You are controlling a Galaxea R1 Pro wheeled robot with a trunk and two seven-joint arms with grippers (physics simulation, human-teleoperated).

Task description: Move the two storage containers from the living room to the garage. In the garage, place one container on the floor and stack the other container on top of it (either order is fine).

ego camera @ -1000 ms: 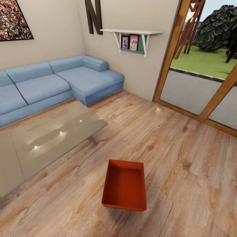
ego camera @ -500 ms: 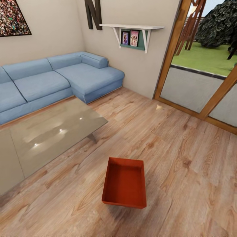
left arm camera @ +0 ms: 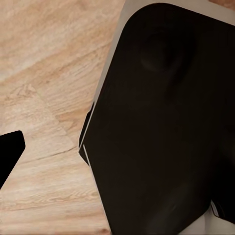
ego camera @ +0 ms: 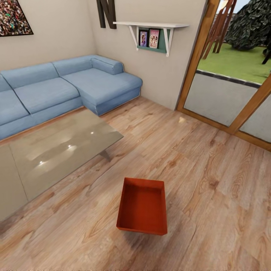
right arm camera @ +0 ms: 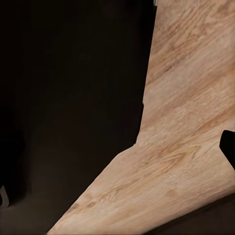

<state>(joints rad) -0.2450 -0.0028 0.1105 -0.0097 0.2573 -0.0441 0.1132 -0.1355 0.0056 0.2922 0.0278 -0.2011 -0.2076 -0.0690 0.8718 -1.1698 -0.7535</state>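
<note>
Light wood-plank flooring (ego camera: 210,188) is seen stretching across the living room, where the fetching step of the task is judged to be in hand: nothing has yet been lifted, and the garage is nowhere in view. A blue sectional sofa (ego camera: 56,90), soft and rounded at its cushions, is set against cream walls, with wood-framed glass doors (ego camera: 226,94) opening on grass to one side. A glass-topped coffee table (ego camera: 52,150), flat and glossy with ceiling lights mirrored in it, is placed between sofa and open floor. A white wall shelf (ego camera: 152,26) carrying small pictures is fixed above the sofa's end.

One storage container (ego camera: 143,206), a red-orange rectangular open-top bin with straight walls, is shown empty on the planks just beside the table's corner, low in the head view's centre. Its place relative to either claw cannot be given. The second container is not made out.

In the wrist views, dark robot bodywork (left arm camera: 166,127) is shown over the wood grain, and whether either claw is spread or closed cannot be told. The next move is judged to call for a closer approach and both arms being brought down to the bin's walls.
</note>
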